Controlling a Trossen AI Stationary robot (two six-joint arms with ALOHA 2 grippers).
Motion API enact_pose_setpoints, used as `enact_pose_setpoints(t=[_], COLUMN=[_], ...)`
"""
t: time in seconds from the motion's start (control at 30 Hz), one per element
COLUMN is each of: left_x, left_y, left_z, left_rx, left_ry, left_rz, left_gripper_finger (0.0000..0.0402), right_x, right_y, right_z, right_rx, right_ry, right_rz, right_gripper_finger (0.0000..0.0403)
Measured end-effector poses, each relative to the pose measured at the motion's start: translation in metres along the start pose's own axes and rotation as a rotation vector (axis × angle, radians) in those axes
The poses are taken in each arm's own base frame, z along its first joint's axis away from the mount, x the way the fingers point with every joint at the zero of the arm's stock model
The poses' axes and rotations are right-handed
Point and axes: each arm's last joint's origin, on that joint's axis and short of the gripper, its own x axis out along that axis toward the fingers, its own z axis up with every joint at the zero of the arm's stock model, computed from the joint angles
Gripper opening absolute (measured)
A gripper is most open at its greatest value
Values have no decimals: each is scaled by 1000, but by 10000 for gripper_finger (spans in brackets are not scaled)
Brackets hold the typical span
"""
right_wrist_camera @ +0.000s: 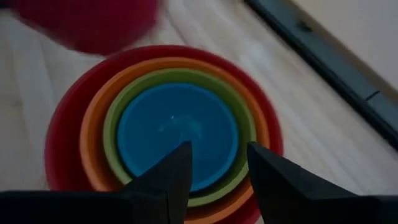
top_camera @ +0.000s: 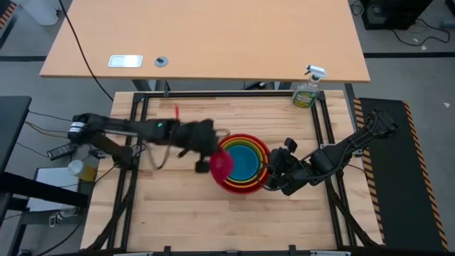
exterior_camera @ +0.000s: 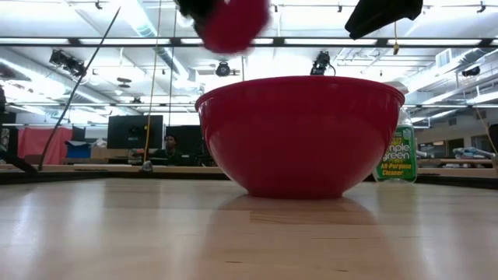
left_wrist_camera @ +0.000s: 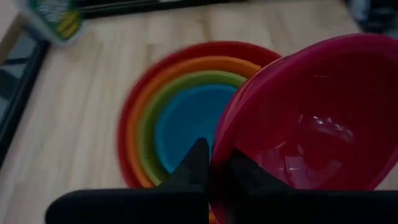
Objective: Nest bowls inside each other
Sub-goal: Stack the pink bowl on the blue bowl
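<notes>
The red bowl (top_camera: 244, 137) stands on the wooden table with the orange (right_wrist_camera: 93, 124), lime green (right_wrist_camera: 115, 112) and blue (right_wrist_camera: 177, 134) bowls nested in it. The small magenta-pink bowl (top_camera: 221, 163) hangs in the air over the stack's left rim, and my left gripper (top_camera: 207, 153) is shut on it. My right gripper (right_wrist_camera: 217, 163) hovers open above the stack's right side with nothing between its fingers. In the low view the magenta-pink bowl (exterior_camera: 233, 23) shows high above the red bowl (exterior_camera: 299, 136). My left gripper holds the magenta-pink bowl by its rim (left_wrist_camera: 217, 155), on the side nearest the arm. One finger (left_wrist_camera: 194, 165) is outside the wall and the other (left_wrist_camera: 245, 177) inside. The fingers slant down from the table's left. The bowl is lifted clear and tilted.
A green spray bottle (top_camera: 307, 91) stands at the table's far right corner. A black frame (top_camera: 142, 128) runs along the table's sides. Bare wood lies near and to the left of the stack.
</notes>
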Motion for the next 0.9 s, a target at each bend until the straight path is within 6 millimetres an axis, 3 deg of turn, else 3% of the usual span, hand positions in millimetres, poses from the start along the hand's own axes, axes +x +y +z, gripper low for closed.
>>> enact_pose_setpoints(t=[0.2,0.33,0.53,0.77,0.9], left_x=[53,88,133,162,164], left_y=[34,35,36,31,23], left_z=[-10,-21,-19,-18,-15], left_rx=[-73,-79,-75,2,71], left_ry=[46,105,213,350,338], left_rz=[61,44,30,-4,-22], left_gripper_finger=[14,17,18,27,78], right_x=[0,-1,-2,-2,-2], right_y=[-2,-2,-3,-3,-4], right_z=[1,1,-2,-2,-3], right_rx=[5,-8,-41,-41,-46], right_ry=[-52,-50,-37,-36,-39], right_rz=[-57,-58,-76,-74,-84], right_gripper_finger=[162,162,162,162,162])
